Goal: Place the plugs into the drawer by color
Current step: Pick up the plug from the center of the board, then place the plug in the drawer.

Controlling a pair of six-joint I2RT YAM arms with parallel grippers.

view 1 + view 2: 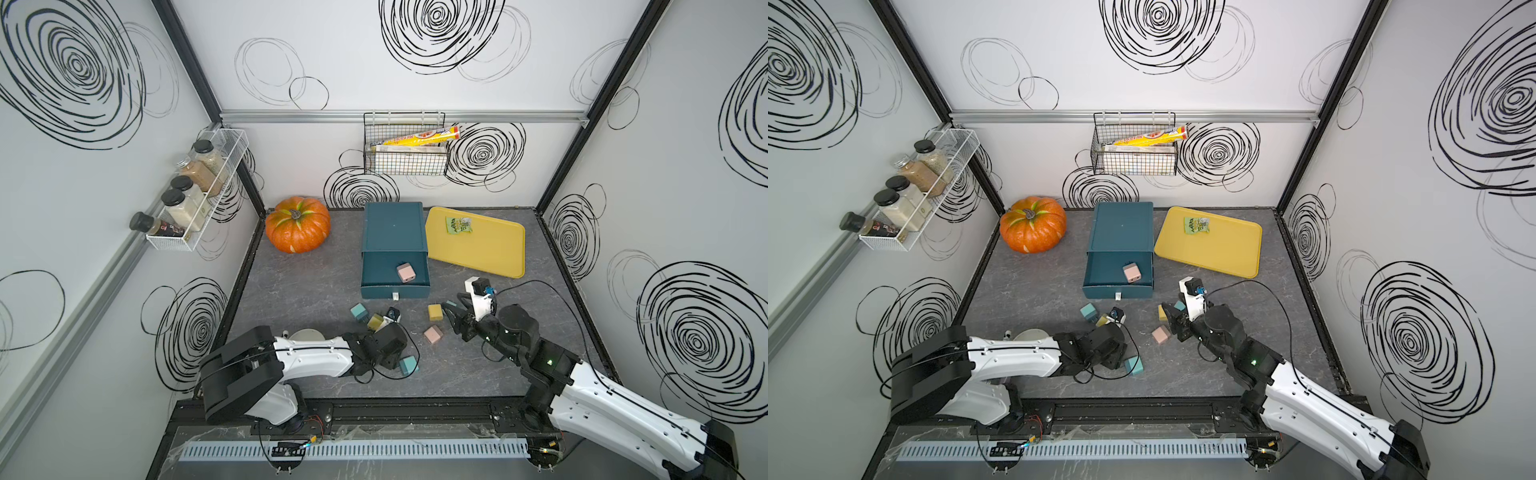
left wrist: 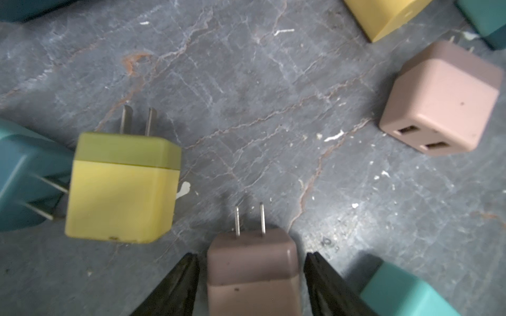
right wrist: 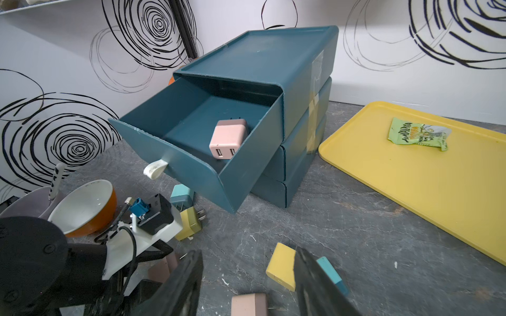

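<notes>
We are looking down on a gray marbled tabletop (image 1: 478, 374). At its far right a yellow tray (image 1: 482, 257) is lying just beside the dark teal drawer cabinet (image 1: 392, 226), which is standing at the back wall. The cabinet's top drawer (image 1: 376, 272) is standing pulled out toward the arms, and the first pink plug (image 1: 406, 272) is lying inside it, right of the middle. An orange pumpkin (image 1: 298, 224) is sitting left of the cabinet. The left gripper (image 2: 250, 255) is pointing down at the table in front of the cabinet. In the left wrist view we are seeing its jaws standing apart on either side of a second pink plug (image 2: 252, 276), with a thin gap showing on each side, so it is straddling the plug and not pinching it. The right gripper (image 1: 455, 318) is hanging over the table further right, its jaws roughly half apart and holding nothing. A third pink plug (image 1: 433, 333), a yellow plug (image 1: 435, 311) and a teal plug (image 1: 451, 304) are lying close by it. Left of the left gripper, an olive-yellow plug (image 1: 375, 321) is lying just beside a second teal plug (image 1: 358, 311), and a third teal plug (image 1: 408, 365) is lying by the left wrist. A green packet (image 1: 458, 225) is resting on the tray's far end.
</notes>
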